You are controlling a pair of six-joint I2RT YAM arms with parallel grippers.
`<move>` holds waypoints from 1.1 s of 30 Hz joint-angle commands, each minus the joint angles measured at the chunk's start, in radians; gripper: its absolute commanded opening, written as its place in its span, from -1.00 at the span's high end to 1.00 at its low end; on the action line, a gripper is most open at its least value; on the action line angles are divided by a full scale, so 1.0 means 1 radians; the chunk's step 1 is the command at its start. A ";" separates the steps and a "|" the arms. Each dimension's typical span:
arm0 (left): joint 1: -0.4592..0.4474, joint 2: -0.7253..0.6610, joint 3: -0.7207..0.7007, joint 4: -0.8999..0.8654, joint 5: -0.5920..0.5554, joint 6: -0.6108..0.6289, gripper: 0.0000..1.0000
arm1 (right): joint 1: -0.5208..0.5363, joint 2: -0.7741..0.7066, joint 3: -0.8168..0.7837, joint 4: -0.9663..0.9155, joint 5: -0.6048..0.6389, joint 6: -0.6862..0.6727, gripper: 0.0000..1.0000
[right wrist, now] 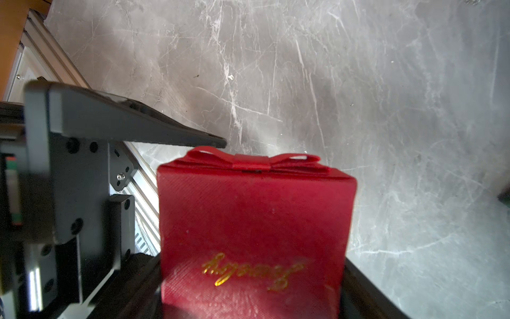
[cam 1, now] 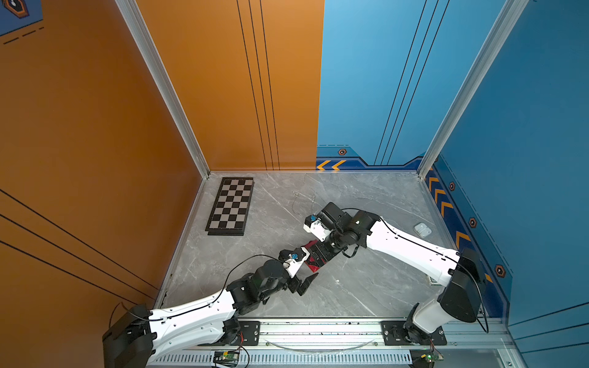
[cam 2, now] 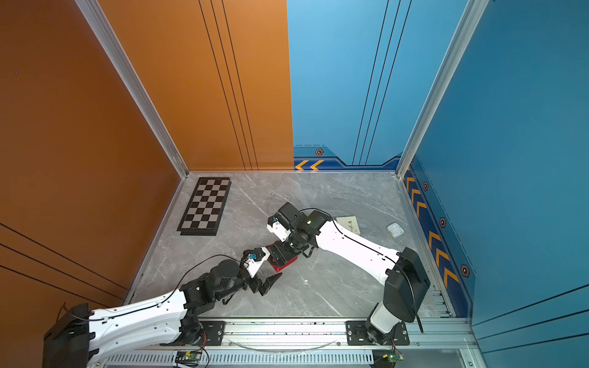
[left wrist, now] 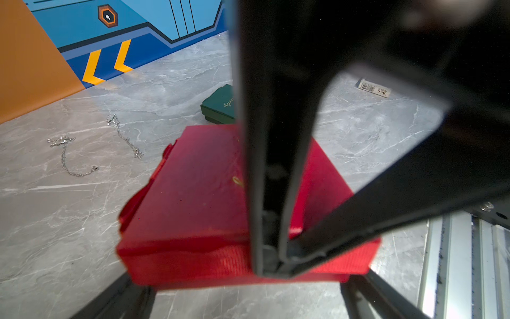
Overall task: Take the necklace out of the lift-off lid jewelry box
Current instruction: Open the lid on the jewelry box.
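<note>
Jewelry box (right wrist: pixel 254 221), one, red, lid on, in clasp of right claw (cam 1: pixel 315 256); left claw (left wrist: pixel 248 279) released; two chains (left wrist: pixel 64 160), one green box (left wrist: pixel 219 106).

From my left gripper (cam 1: pixel 307 284), the folded chessboard (cam 1: pixel 230 205) lies well off toward the far corner. Just beyond my right gripper (cam 1: pixel 314 258) sits a green box (left wrist: pixel 219 106). A white earbud case (cam 1: pixel 422 229) lies well apart from both.
</note>
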 commanded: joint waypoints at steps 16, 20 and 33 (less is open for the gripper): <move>-0.002 -0.017 -0.002 0.026 -0.001 -0.009 -0.93 | 0.022 0.012 -0.006 0.024 -0.026 0.016 -0.69; -0.003 -0.017 -0.002 0.024 0.000 -0.012 -0.93 | 0.020 0.012 -0.008 0.028 -0.026 0.020 -0.69; -0.001 -0.023 -0.009 0.025 -0.012 -0.029 -1.00 | 0.015 0.007 -0.009 0.043 -0.030 0.037 -0.69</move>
